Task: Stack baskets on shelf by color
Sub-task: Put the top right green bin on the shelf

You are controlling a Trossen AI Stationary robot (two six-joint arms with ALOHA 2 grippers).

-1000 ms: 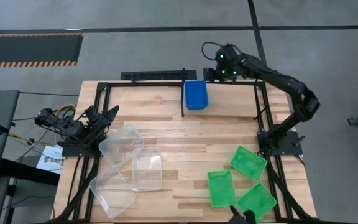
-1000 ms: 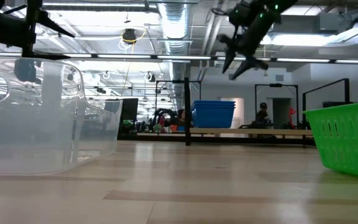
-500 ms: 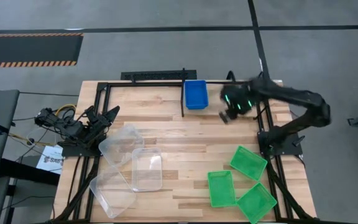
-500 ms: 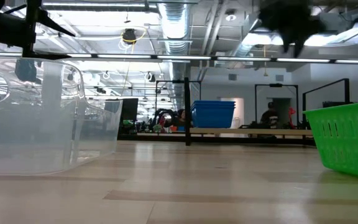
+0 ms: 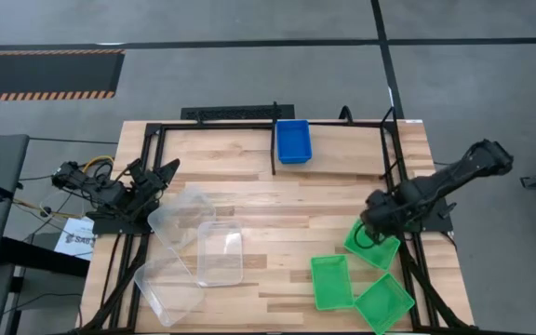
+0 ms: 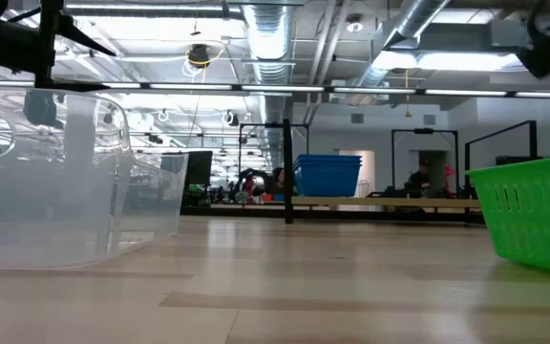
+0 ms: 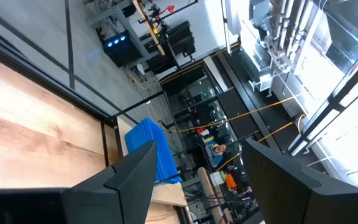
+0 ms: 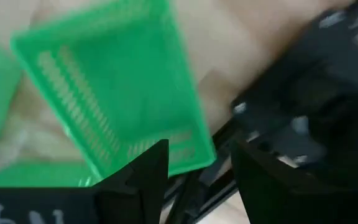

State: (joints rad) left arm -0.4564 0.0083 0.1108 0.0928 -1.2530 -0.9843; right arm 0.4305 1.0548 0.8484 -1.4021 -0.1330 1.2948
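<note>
The tabletop [image 5: 277,200] carries the shelf [image 5: 342,160] along its far edge, with a blue stack [image 5: 293,140] already sitting on it near the middle post. Three clear baskets [image 5: 198,251] lie loose on my left side, three green ones on my right. My right claw [image 5: 372,226] hangs directly over the nearest green basket [image 5: 371,244], fingers spread with a gap between them. That basket lies skewed, its long axis running diagonally toward the tabletop's right edge, just below the claw. My left claw [image 5: 161,173] waits spread beside the clear baskets, well apart from the green ones, so the right arm is nearer.
</note>
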